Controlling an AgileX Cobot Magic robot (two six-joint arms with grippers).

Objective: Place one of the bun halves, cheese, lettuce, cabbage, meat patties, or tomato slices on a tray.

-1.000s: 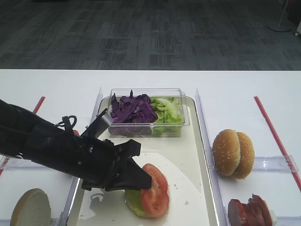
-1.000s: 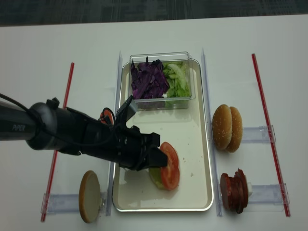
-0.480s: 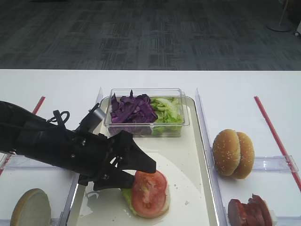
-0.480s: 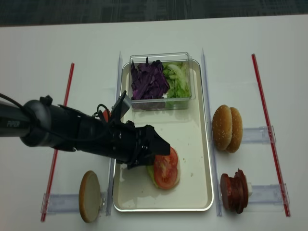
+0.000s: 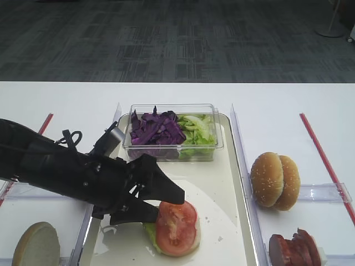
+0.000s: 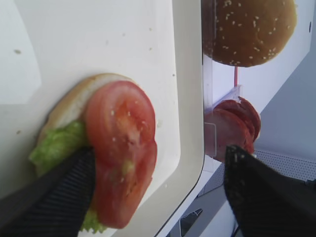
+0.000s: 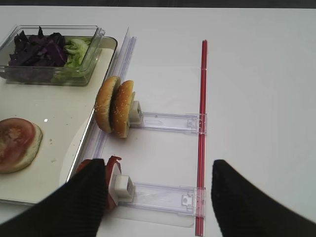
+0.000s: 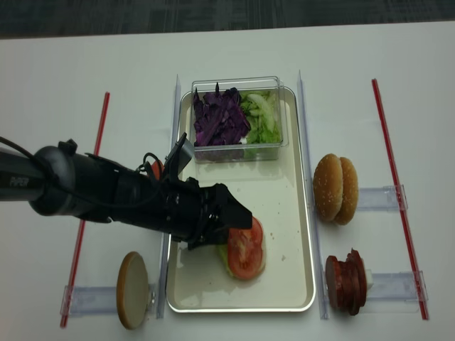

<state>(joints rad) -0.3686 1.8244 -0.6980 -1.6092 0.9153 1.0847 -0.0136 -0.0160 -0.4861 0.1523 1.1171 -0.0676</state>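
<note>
Overhead, white table (image 8: pixel 234 50) borders dark, apparently carpeted floor (image 5: pixel 166 39).

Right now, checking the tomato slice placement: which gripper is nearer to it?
Left. The left gripper is open right beside the tomato slice; the right gripper is farther away, off the tray.

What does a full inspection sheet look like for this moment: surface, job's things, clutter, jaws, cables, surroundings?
Surface: white table, red strips.
Job's things: tomato slice flat on lettuce and bun half, in the tray; cabbage in the clear box.
Clutter: bun pair, meat patties, bun half in holders.
Jaws: left gripper open beside the slice; right gripper open.
Cables: wire on the left arm.
Surroundings: dark carpet.
</note>
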